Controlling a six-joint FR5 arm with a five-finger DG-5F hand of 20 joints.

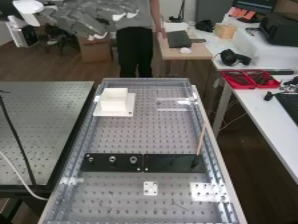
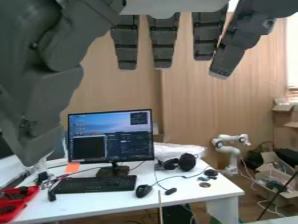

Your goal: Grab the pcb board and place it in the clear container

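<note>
Hand (image 1: 90, 19) hangs beyond the black strip (image 1: 173, 163), well apart from it, in the view's upper left. Fingers straight, slightly spread, thumb apart, pinching nothing. Likely held out there to leave the bench (image 1: 120, 139) accessible from above. Grasp not started, I'd judge.

Pcb board: can't confirm which piece it is. Best guess is the small pale plate (image 1: 150, 188), flat, squarish, dotted with holes, just on the near side of the strip's middle. Lying flat suits a top-down approach, but a thin edge could be hard to get under.

Clear container: also a guess. Bright edges of a see-through shape (image 1: 172, 109) sit beyond the strip's right half, near the rail. If that's it, being off to the side makes sense as a drop spot. Low contrast, so easy to clip a wall.

Strip itself: smooth, dark, two sections end to end across the bench, three round fittings (image 1: 112, 159) in the left one. Looks like a fixture. Thin wooden stick (image 1: 200, 141) rises from the right section, slightly tilted; keep clear, it could get knocked.

Beyond the strip's left half: chunky matt white block (image 1: 115, 99) on a flat base, probably a mount. Bench top is perforated metal, presumably for bolting fixtures.

Next: come over the strip, fingers down, confirm the board first.
</note>
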